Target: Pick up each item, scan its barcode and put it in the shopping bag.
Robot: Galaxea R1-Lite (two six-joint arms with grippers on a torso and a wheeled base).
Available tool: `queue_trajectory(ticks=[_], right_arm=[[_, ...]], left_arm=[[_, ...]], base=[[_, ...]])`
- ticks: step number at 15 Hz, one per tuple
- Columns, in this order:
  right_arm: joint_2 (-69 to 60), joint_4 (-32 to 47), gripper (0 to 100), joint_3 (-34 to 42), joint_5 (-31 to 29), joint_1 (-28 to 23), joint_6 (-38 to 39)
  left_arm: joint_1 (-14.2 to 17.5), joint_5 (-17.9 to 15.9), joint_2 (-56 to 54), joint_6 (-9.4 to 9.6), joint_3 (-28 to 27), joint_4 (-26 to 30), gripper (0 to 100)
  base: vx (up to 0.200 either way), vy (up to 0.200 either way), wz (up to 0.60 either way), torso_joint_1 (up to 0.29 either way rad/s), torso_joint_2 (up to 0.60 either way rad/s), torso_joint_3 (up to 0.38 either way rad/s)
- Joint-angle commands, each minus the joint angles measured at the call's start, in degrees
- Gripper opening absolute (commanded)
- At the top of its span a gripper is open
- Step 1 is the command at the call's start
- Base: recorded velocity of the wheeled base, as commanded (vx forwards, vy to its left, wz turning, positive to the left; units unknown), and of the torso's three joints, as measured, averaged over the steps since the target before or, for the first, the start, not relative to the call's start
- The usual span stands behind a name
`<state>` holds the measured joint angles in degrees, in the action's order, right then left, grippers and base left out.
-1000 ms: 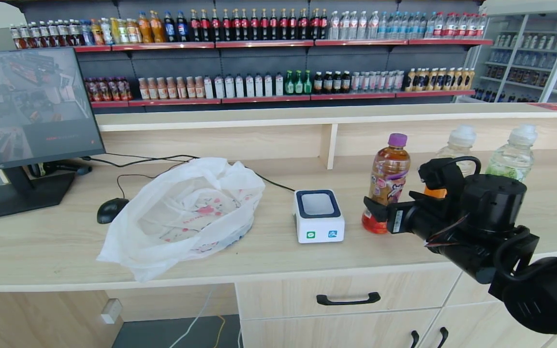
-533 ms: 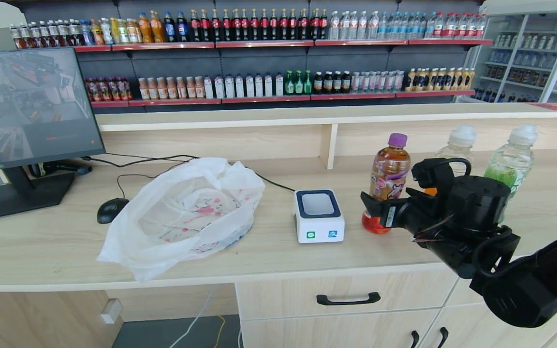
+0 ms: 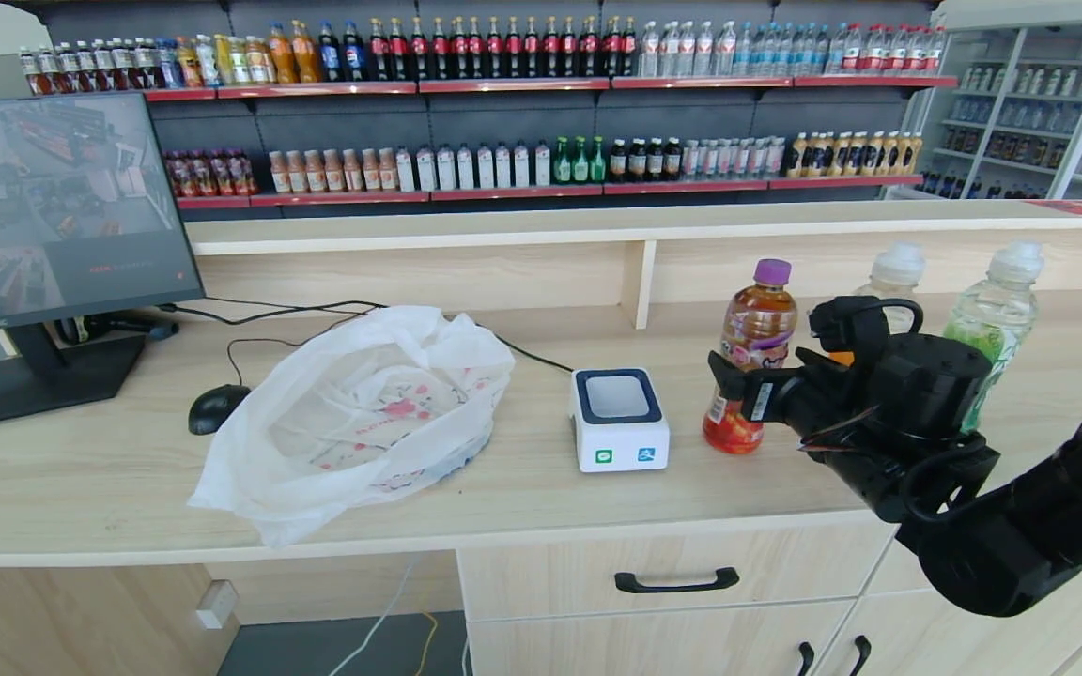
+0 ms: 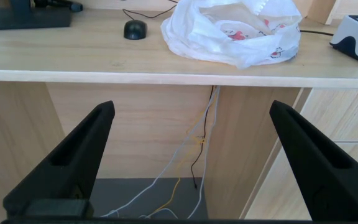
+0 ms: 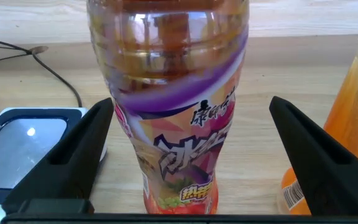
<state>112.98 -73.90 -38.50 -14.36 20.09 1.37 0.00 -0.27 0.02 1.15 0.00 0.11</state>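
Note:
A tea bottle with a purple cap stands upright on the counter, right of the white barcode scanner. My right gripper is level with its lower half. In the right wrist view the bottle stands between the spread fingers of the open gripper, with a gap on each side. The white shopping bag lies open left of the scanner. My left gripper hangs open and empty in front of the counter's front edge, facing the bag.
An orange drink bottle and a green-labelled water bottle stand behind my right arm. A monitor, a mouse and cables sit at the left. A raised shelf runs along the back; drawers lie below the counter edge.
My right gripper has risen a little and moved forward to the tea bottle, so its fingers now flank it. Bottles, bag and scanner have not moved.

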Motion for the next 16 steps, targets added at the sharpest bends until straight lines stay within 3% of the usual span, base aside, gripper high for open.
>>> queue_trajectory(ticks=[1,16], right_arm=[[1.54,-0.54,100,-0.35,-0.05,0.21,-0.22],[6.37,-5.11,100,-3.25,-0.05,0.39,-1.28]], left_arm=[[0.0,0.0,-0.02,0.0,0.0,-0.02,100],[0.0,0.0,-0.02,0.0,0.0,-0.02,100]], base=[[0.0,0.0,0.0,0.0,0.0,0.0],[0.0,0.0,0.0,0.0,0.0,0.0]])
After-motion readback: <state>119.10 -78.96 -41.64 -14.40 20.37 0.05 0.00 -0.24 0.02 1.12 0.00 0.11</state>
